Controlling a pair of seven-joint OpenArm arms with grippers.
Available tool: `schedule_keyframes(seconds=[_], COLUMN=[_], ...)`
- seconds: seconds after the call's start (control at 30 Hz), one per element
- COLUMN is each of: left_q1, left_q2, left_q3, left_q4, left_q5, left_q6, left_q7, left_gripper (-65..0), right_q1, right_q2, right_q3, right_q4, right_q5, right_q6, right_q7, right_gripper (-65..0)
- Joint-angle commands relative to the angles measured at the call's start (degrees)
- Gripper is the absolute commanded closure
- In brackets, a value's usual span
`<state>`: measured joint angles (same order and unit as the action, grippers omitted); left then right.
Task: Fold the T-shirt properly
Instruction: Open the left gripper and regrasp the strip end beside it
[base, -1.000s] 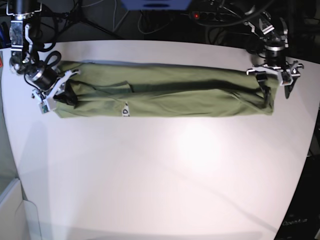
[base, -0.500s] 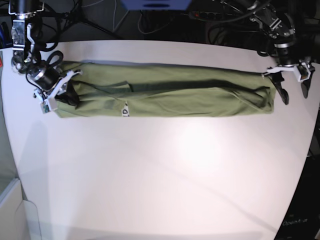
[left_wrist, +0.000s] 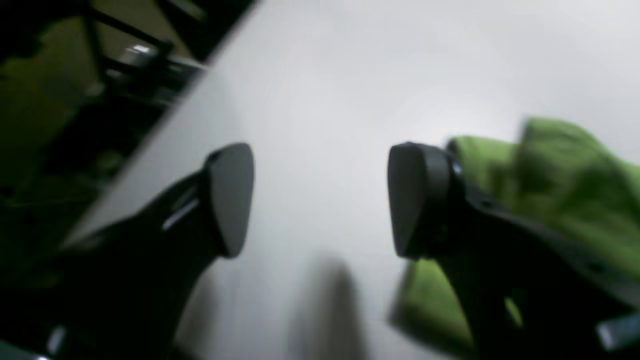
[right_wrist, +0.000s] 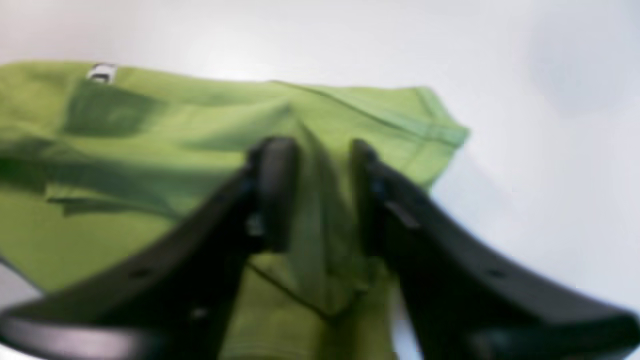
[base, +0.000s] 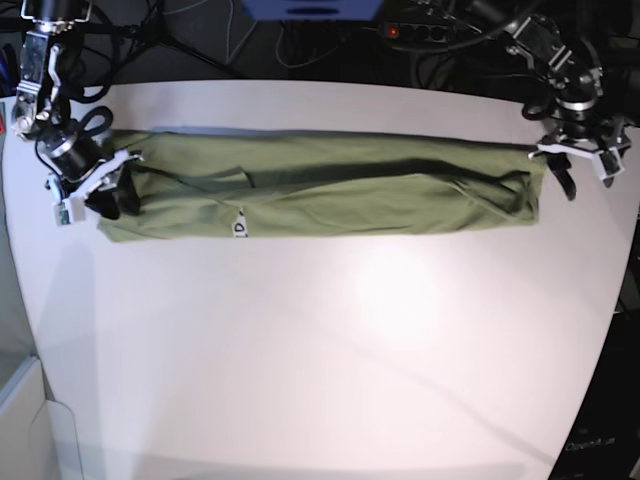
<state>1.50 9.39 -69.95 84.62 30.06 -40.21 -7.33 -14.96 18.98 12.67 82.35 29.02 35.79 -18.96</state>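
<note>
The T-shirt (base: 320, 187) is lying as a long folded band across the far part of the white table (base: 330, 350). It is looking light, soft and limp, so taking both end edges seems best. The left gripper (left_wrist: 320, 200) is standing spread and empty beside one end; the right gripper (right_wrist: 322, 195), jaws apart, is straddling a ridge of cloth at the other end.

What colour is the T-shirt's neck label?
White with dark print, on the olive-green T-shirt; neck label shows best in base view.

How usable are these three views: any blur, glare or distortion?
Base view: sharp, with a bright glare patch on the table below the T-shirt, whose edges bow with lens distortion. Left wrist view: soft and streaked; the left tool is dark. Right wrist view: blurred; the right tool and cloth lack detail.
</note>
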Motion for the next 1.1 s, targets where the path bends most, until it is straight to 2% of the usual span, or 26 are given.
schedule_keyframes(seconds=[0.0,0.07,0.13,0.33,0.67,0.83,1.07], left_q1=[-1.1,-2.1,-2.3,-3.0,-3.4,-3.4,-4.3], left_q2=[-0.4,-0.4,-0.4,-0.4,-0.5,-2.0,-2.0], left_q3=[0.2,0.0,-0.1,-0.1,2.2,4.4,4.4], left_q4=[1.8,2.8,3.6,4.5,4.0,4.0,4.6], left_q5=[-0.9,-0.9,-0.9,-2.4,-2.2,-2.6,-2.2], left_q6=[0.2,0.2,0.2,0.2,0.2,0.2,0.2], left_q7=[-0.4,1.5,3.5,7.7,19.6,26.5,27.6], left_gripper=[-40.5,-40.5,-40.5,-40.5,-40.8,-40.8,-40.8], right_q1=[0.3,-0.4,-1.1,-1.5,-1.8,-1.4,-1.0], right_q2=[0.3,-0.4,-0.6,-4.1,-3.6,-3.6,-4.3], right_q3=[0.9,1.9,3.1,10.0,10.0,10.0,9.9], right_q4=[0.7,1.0,1.0,1.1,0.6,0.6,-1.2], right_q5=[0.8,0.8,1.0,0.9,0.8,0.8,0.7], right_q6=[0.1,0.1,0.1,0.3,0.4,0.4,0.4], right_q7=[1.4,1.7,1.9,1.6,1.3,-2.3,-2.9], right_gripper=[-31.3,-35.8,-36.1,-36.1,-36.6,-36.7,-34.4])
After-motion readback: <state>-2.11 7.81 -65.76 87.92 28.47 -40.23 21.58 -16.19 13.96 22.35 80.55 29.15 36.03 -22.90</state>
